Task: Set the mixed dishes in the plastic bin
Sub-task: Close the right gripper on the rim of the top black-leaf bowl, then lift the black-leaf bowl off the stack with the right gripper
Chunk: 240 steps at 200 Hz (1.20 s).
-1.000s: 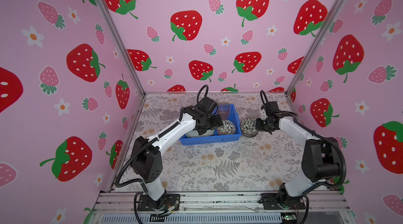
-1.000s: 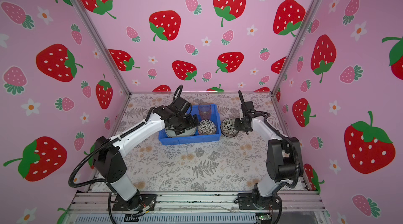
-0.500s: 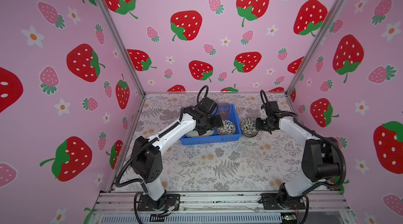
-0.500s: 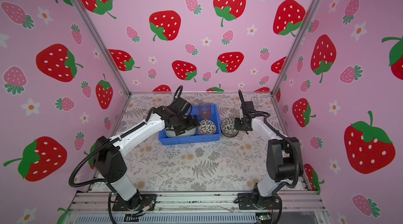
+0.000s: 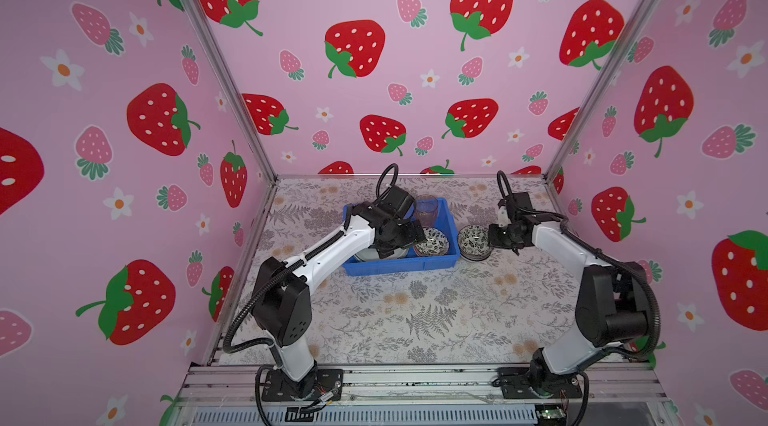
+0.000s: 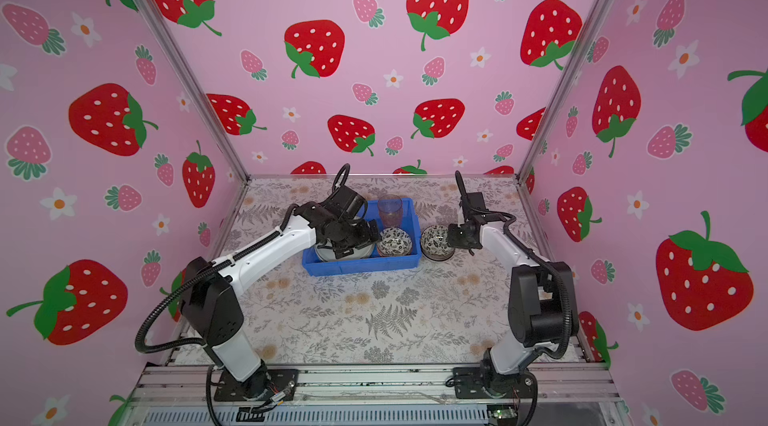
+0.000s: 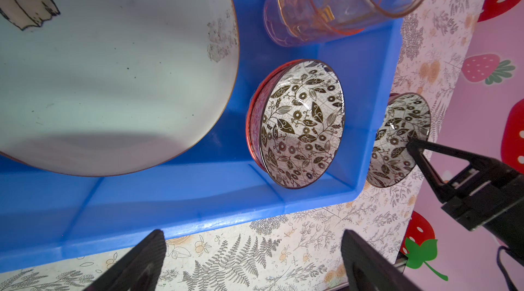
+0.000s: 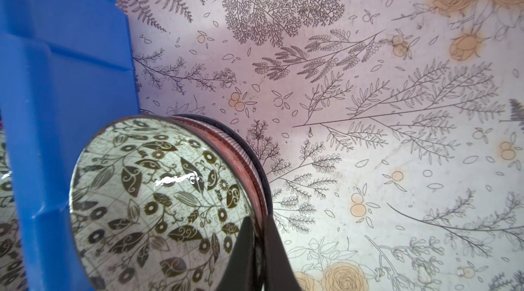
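**Thin rim pinch beside the bin wall**

The stack of patterned bowls (image 8: pixel 158 190) stands just beside the blue plastic bin (image 8: pixel 56 77), outside it. Its rim is pinched by the right gripper (image 8: pixel 256 224). The stack could be dropped, split or knocked against the wall. The left gripper (image 7: pixel 252 235) is held spread above the bin.

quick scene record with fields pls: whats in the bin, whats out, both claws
in blue bin: pale green plate, tinted tumbler, nested patterned bowls
outside: stacked bowls, on table beside the bin
left claw: open, over the bin, holding nothing
right claw: shut on the stacked bowls' rim
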### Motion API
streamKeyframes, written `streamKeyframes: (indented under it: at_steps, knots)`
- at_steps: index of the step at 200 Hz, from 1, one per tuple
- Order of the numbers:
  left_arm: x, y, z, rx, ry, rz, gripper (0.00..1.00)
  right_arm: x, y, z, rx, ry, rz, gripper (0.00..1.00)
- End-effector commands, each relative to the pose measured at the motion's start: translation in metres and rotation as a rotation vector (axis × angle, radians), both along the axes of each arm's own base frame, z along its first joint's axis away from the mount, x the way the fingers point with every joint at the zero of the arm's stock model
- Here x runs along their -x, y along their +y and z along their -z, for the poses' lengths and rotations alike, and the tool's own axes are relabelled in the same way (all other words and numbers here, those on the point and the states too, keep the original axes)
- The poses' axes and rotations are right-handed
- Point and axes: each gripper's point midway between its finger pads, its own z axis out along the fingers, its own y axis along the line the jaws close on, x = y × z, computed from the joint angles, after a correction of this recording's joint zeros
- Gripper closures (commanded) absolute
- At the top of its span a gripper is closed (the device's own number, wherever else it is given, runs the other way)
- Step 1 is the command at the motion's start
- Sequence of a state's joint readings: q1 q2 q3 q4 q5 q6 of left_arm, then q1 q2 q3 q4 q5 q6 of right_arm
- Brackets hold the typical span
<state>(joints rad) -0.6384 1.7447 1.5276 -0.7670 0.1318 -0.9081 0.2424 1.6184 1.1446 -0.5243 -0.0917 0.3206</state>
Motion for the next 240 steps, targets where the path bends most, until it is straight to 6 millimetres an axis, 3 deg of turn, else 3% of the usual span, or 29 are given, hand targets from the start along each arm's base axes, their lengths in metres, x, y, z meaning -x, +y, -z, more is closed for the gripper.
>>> streamKeyframes:
  at_steps: [1, 149, 240]
  knots:
    - [0.002, 0.004, 0.007, -0.020, 0.017, 0.002, 0.01, -0.005, 0.003, -0.023, -0.006, -0.046, -0.004, 0.93]
    - [0.004, 0.004, 0.001, -0.012, 0.009, -0.004, 0.01, -0.005, -0.004, -0.057, 0.014, -0.111, 0.008, 0.99]
    - [-0.005, -0.046, -0.035, 0.077, -0.045, 0.069, 0.01, 0.010, 0.011, -0.093, -0.032, -0.115, -0.090, 1.00]
